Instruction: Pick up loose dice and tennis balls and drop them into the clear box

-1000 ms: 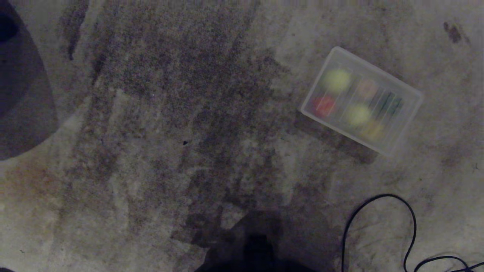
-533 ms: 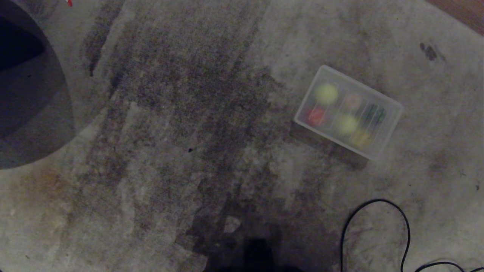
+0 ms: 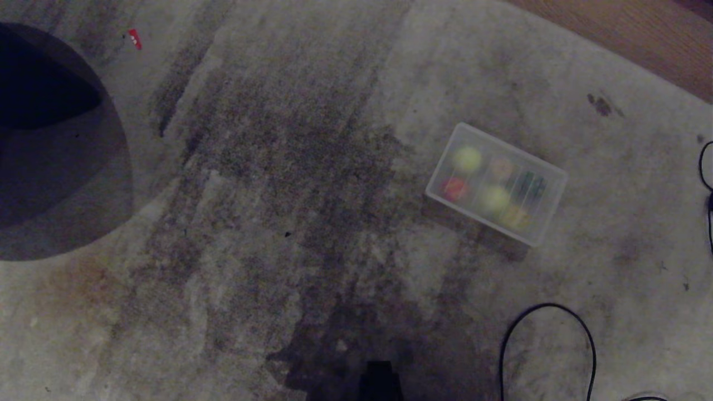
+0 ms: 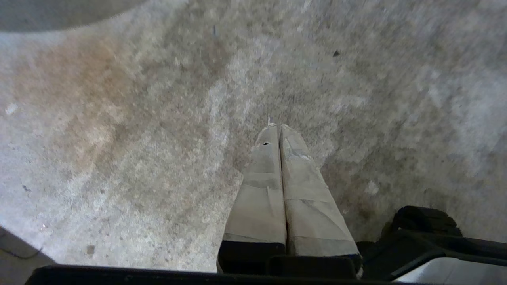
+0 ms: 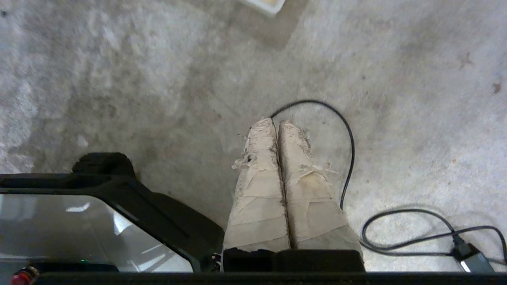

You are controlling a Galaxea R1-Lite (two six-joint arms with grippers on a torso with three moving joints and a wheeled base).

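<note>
Now clear box (image 3: 543,220) right of centre on stained carpet (image 3: 289,184), blurred yellow-green, red, tan, green shapes inside, left gripper (image 4: 279,127) and right gripper (image 5: 276,122) closed, empty.

A grey, heavily stained carpet (image 3: 312,184) is filling almost the whole head view, with dark streaks running down its middle and a rusty patch showing toward its left side. A dark rounded shape (image 3: 50,150) is sitting at the left edge, its nature unclear. A tiny red scrap (image 3: 133,38) is lying just beyond it on the carpet. A strip of wood floor (image 3: 624,39) is showing at the far right corner. A black cable (image 3: 548,307) is looping over the carpet near the bottom right, and in the right wrist view it is trailing off to a small plug (image 5: 469,255).
</note>
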